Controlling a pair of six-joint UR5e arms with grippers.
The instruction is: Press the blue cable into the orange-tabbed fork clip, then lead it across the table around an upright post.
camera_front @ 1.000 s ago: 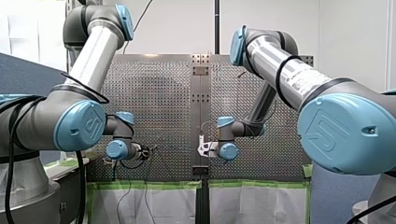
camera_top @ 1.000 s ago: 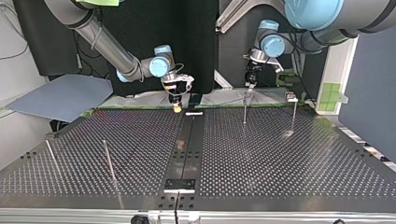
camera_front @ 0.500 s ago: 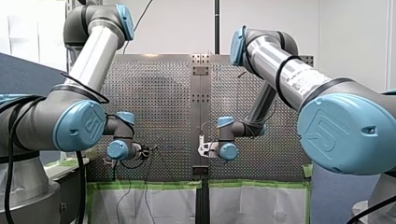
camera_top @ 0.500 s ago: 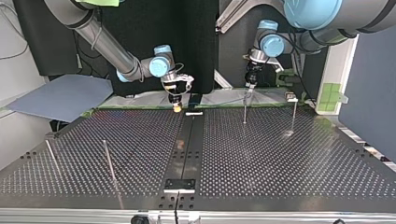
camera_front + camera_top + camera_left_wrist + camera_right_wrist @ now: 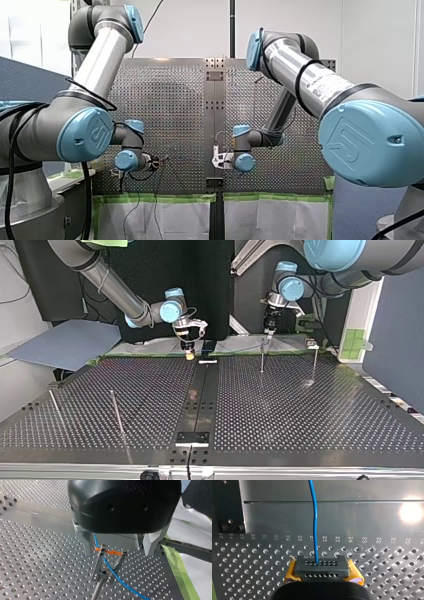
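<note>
Two end effectors: my left (image 5: pixel 118 553) spread astride fork clip (image 5: pixel 103 566), my right (image 5: pixel 322 573) clamped on blue cable plug (image 5: pixel 322 565).

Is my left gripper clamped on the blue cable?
No: the left gripper stands wide open astride the fork clip, the blue cable passing between.

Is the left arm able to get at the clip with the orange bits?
Probably yes. My left gripper hangs right over the fork clip, fingers spread wide. Only the blue cable runs between them, and nothing else blocks the way.
</note>
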